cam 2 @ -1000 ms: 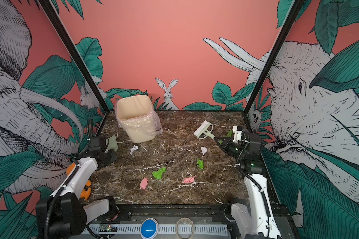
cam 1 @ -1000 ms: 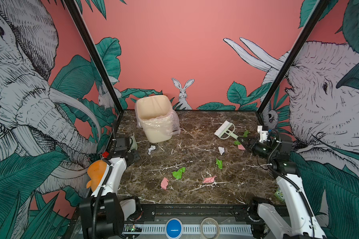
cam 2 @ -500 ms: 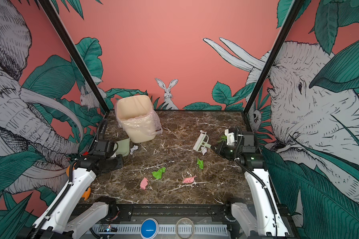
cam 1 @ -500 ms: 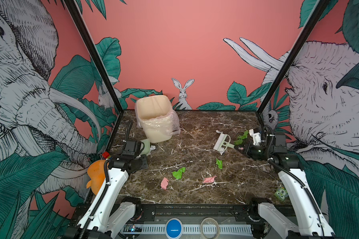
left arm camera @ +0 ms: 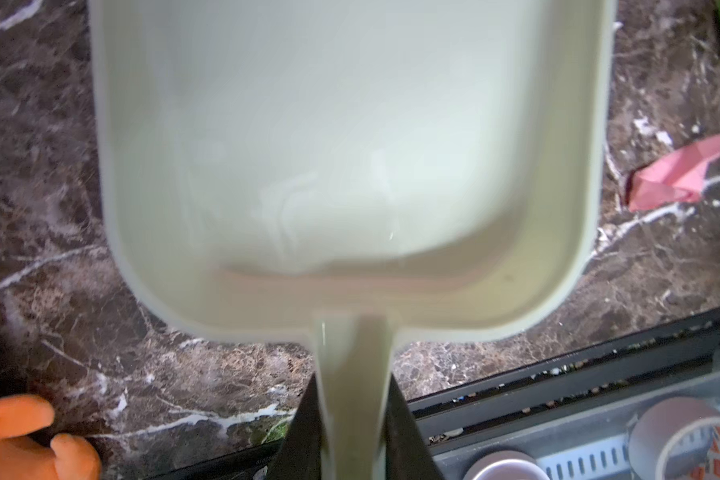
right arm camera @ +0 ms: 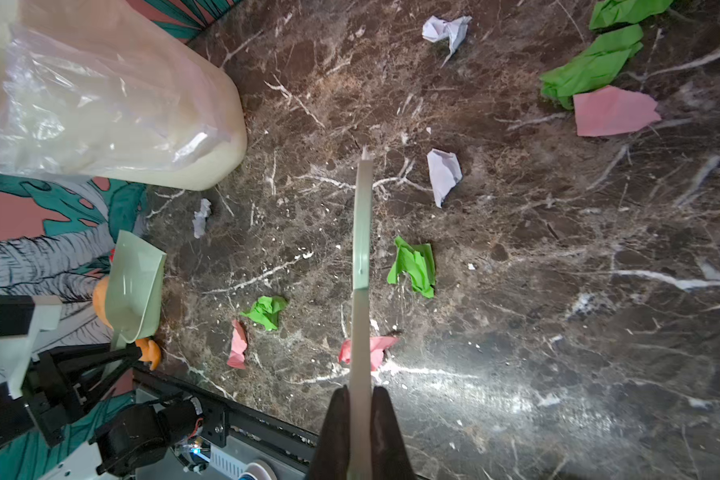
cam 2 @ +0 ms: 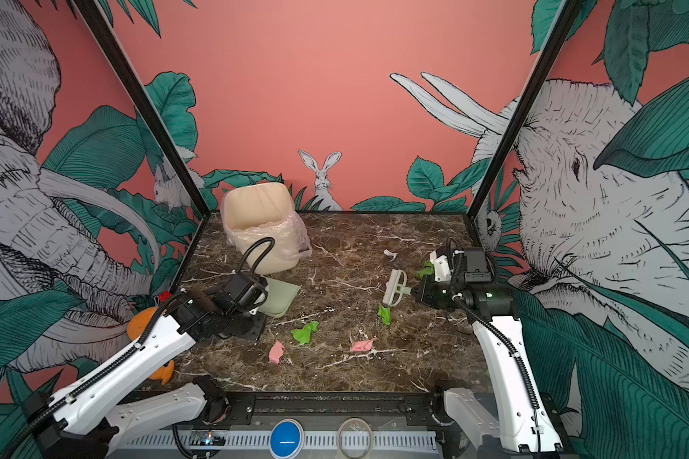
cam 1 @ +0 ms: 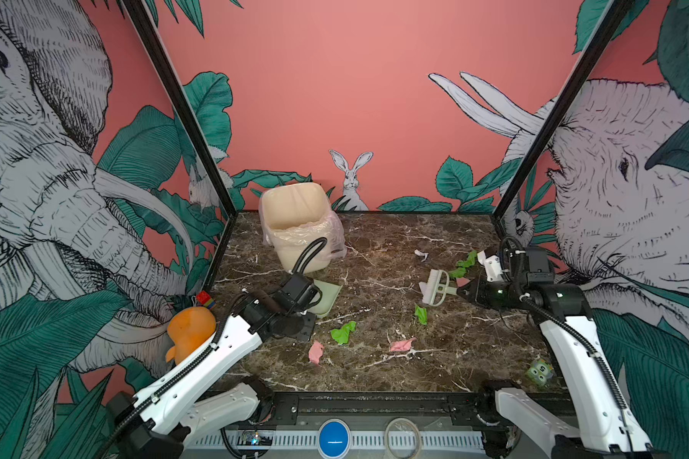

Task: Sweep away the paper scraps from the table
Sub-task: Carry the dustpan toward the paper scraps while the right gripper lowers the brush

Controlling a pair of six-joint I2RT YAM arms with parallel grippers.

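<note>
Several crumpled paper scraps lie on the dark marble table (cam 1: 374,369): green (cam 1: 343,332), pink (cam 1: 316,351), pink (cam 1: 401,344), green (cam 1: 421,314) and white (cam 1: 420,254). More green (cam 1: 467,260) and pink (cam 1: 462,281) bits lie by the right arm. My left gripper (left arm camera: 352,415) is shut on the handle of a pale green dustpan (cam 1: 327,296), which is held left of the scraps. My right gripper (right arm camera: 360,399) is shut on the handle of a pale green brush (cam 1: 434,287). The brush's head hangs just above the green scrap (right arm camera: 414,266).
A cream bin (cam 1: 295,222) with a clear liner stands at the back left. An orange toy (cam 1: 189,330) sits off the table's left edge. A small green toy (cam 1: 539,369) is at the front right corner. A tape roll (cam 1: 402,437) lies on the front rail.
The left arm has swung in from the left edge, carrying the dustpan toward the table's middle. The right arm has brought the brush nearer the front, toward the central scraps.
</note>
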